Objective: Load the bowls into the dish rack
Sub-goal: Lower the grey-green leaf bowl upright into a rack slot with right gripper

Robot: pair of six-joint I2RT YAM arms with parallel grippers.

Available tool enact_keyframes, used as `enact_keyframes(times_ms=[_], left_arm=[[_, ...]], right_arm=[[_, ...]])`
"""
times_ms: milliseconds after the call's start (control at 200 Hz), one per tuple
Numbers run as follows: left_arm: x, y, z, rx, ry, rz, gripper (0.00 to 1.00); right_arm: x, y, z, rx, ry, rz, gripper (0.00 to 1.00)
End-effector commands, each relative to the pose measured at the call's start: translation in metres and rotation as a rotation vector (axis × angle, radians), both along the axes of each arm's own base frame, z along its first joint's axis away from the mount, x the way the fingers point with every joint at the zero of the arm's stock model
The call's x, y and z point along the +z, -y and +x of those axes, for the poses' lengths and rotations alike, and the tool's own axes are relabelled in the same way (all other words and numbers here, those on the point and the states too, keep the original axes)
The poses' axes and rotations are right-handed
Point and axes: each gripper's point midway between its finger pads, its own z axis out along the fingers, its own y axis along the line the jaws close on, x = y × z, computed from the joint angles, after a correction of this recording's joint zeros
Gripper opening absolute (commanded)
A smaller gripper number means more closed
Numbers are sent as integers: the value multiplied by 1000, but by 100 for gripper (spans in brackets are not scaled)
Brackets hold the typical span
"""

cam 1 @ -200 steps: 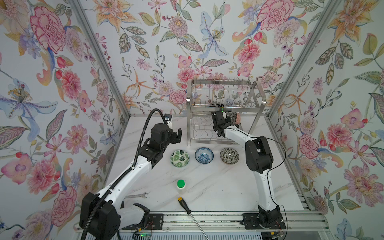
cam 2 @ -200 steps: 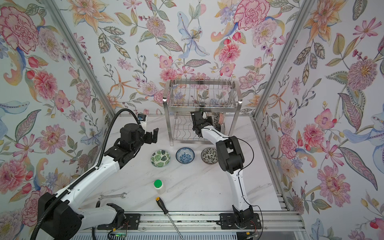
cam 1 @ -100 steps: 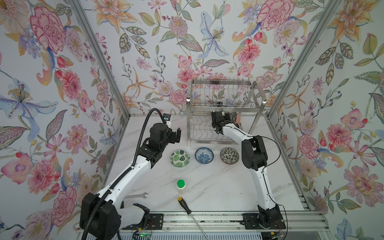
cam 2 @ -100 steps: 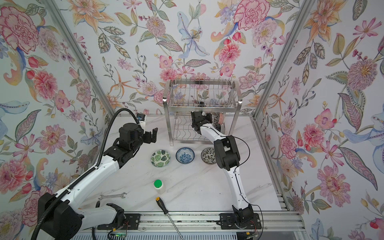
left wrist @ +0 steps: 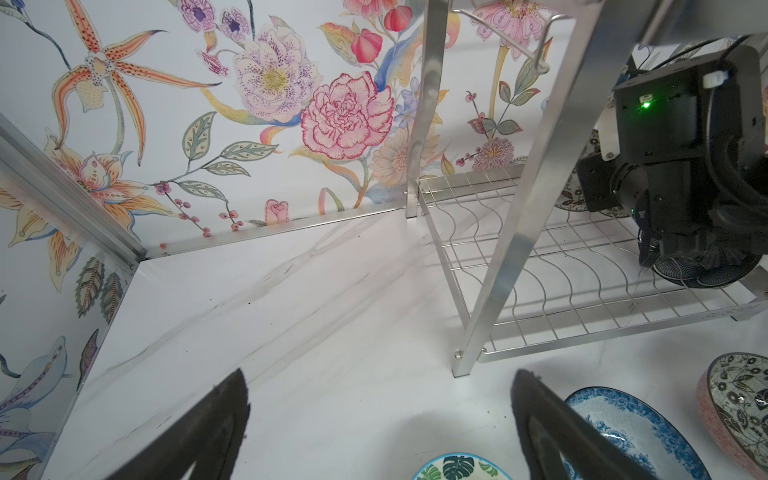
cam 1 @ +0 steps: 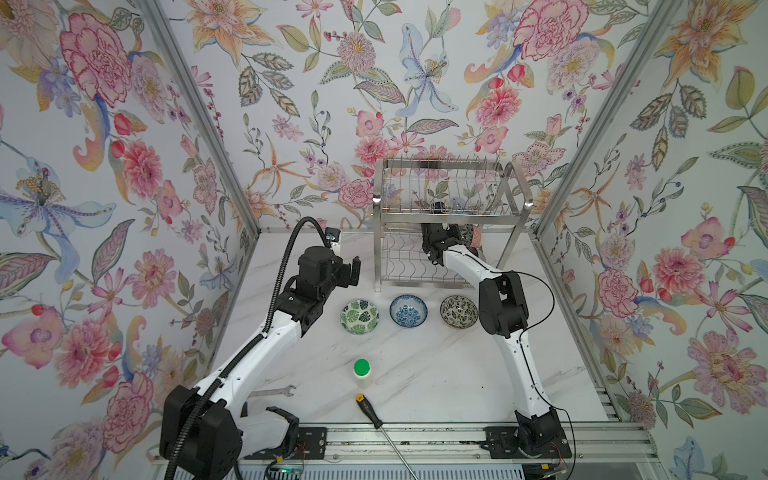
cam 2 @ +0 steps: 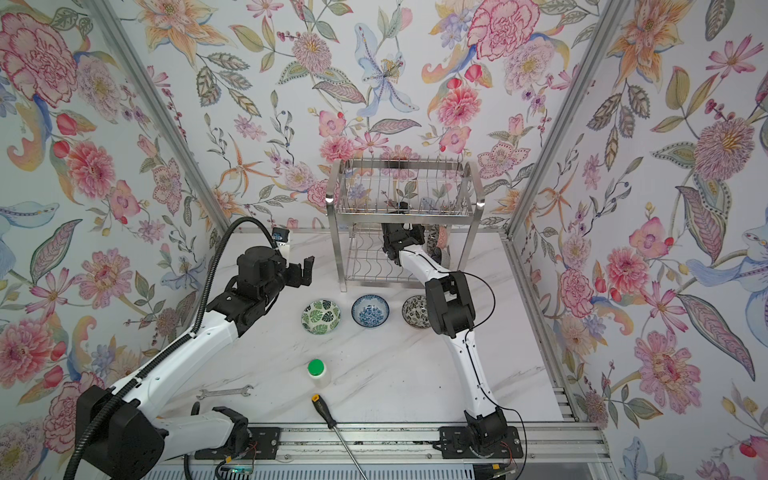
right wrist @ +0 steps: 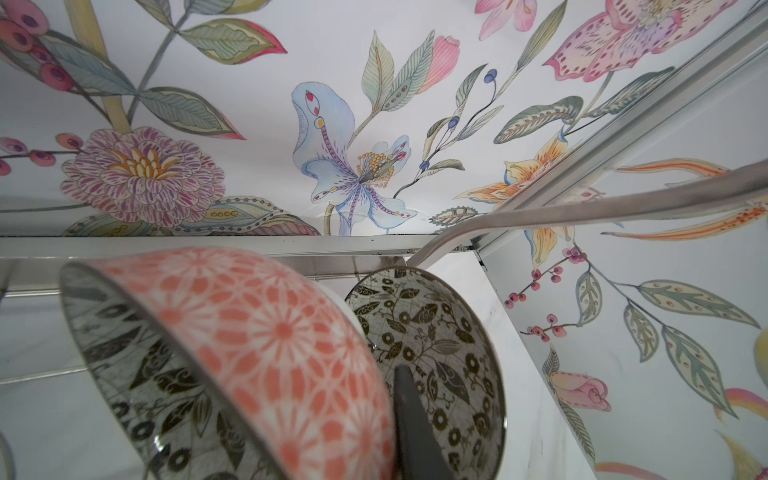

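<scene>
Right wrist view: right fingers (right wrist: 409, 419), together, clamp the pink-outside bowl (right wrist: 266, 345) at lower left of frame, within the dish rack (cam 1: 399, 215) lower tier. Left fingers (left wrist: 208, 432) stand apart above the surface (left wrist: 332, 311).

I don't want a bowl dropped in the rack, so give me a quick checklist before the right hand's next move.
1. Right hand shut on pink-outside bowl: ok.
2. Bowl inside the dish rack's lower tier: ok.
3. Seated in its wavy wires: cannot tell.
4. Gap to racked floral bowl beside it: cannot tell.
5. Left hand open, clear of rack: ok.
6. Green leaf bowl, blue floral bowl, black-and-white bowl upright on table: ok.
</scene>
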Motion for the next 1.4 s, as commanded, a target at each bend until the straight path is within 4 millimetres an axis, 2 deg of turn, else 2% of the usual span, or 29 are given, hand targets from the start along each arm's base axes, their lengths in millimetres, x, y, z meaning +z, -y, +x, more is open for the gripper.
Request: enact_keyframes(times_ms=[0,866,906,1051,1396], left_arm=[[0,-3,-2,-10,6,1,99],[-5,-4,1,-7,-7,0,99],[-6,-4,1,-8,-8,0,99],[-7,-4,1,-11,-10,-2,99],[-9,-6,0,-7,-11,-5,99]], right_arm=[[12,7,5,-41,44,-5,0],[-14,-4,15,-5,-10,-31,0],[-14,-6,15,1,-12,-27,3],[-10,-7,13,7,-9,-11,11],[13,-18,9,32,23,25,18]])
